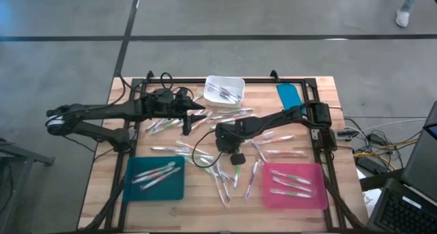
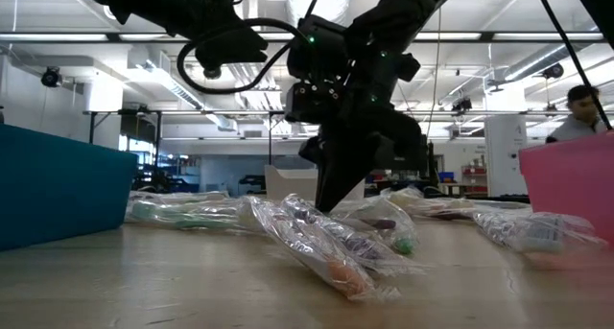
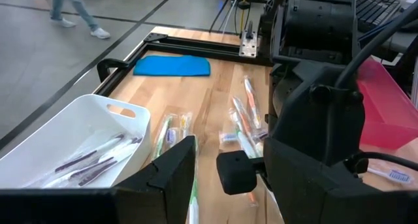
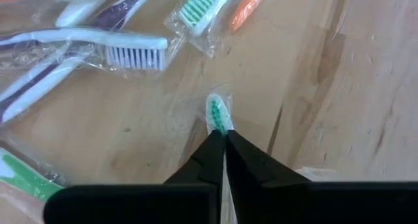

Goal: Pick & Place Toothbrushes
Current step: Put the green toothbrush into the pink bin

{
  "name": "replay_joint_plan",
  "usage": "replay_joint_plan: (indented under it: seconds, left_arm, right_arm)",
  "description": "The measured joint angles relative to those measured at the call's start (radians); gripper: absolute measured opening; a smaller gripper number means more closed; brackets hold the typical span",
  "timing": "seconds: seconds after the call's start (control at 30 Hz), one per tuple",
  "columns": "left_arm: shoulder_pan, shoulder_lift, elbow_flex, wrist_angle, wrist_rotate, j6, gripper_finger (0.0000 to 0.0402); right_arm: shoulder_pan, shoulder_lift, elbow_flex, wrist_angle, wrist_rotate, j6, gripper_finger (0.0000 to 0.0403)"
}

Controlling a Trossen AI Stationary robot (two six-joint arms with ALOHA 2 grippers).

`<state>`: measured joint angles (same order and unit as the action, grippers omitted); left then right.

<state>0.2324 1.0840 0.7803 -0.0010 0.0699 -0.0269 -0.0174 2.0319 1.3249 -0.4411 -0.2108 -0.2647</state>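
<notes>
Many wrapped toothbrushes lie scattered over the middle of the wooden table. My right gripper points steeply down at the table's centre and is shut on one toothbrush with green bristles. In the low view the right gripper reaches down among the wrappers. My left gripper hovers open above the table's far left part, near the white bin, with nothing between its fingers. My right gripper pinches the green-bristled toothbrush just behind its head between its two fingertips. The fingers come from above, slanting down. The head sticks out past the fingertips and lies on the table board in its clear wrapper.
A white bin with a few toothbrushes stands at the far edge, with a blue flat piece to its right. A teal tray at the near left and a pink tray at the near right both hold toothbrushes. Black frame rails edge the table.
</notes>
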Motion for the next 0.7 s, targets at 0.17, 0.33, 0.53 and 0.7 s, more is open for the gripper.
replay_joint_plan:
  seconds: [0.17, 0.33, 0.53, 0.7]
  left_arm:
    - [0.000, 0.000, 0.000, 0.000, 0.000, 0.000, 0.0186]
    - [0.000, 0.000, 0.000, 0.000, 0.000, 0.000, 0.0186]
    - [0.000, 0.000, 0.000, 0.000, 0.000, 0.000, 0.0186]
    - [0.000, 0.000, 0.000, 0.000, 0.000, 0.000, 0.0186]
  right_arm:
    - [0.000, -0.001, 0.052, -0.085, 0.000, 0.003, 0.0008]
    - [0.000, -0.007, 0.135, -0.205, 0.000, 0.003, 0.0008]
    - [0.003, -0.009, 0.242, -0.360, 0.001, 0.066, 0.0008]
    - [0.020, -0.009, 0.304, -0.460, 0.001, 0.113, 0.0008]
